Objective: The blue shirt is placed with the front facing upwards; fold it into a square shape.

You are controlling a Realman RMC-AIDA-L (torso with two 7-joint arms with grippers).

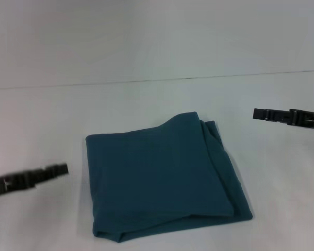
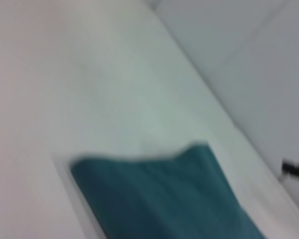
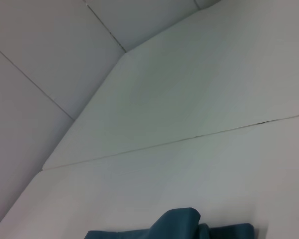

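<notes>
Blue shirt (image 1: 162,178) lies folded into a rough square on the white table (image 1: 146,99), plain teal side up (no lettering showing), layered edges along its right side. Left gripper (image 1: 60,169) hangs just left of it, off the cloth; right gripper (image 1: 259,114) hovers well off its upper right. Can't tell whether either gripper's fingers are apart or together.

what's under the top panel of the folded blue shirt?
More layers of the blue shirt: edges stick out along its right side and front, resting on the white table. Lettering and neck label are covered. Both grippers sit off to the sides, clear of it.
</notes>
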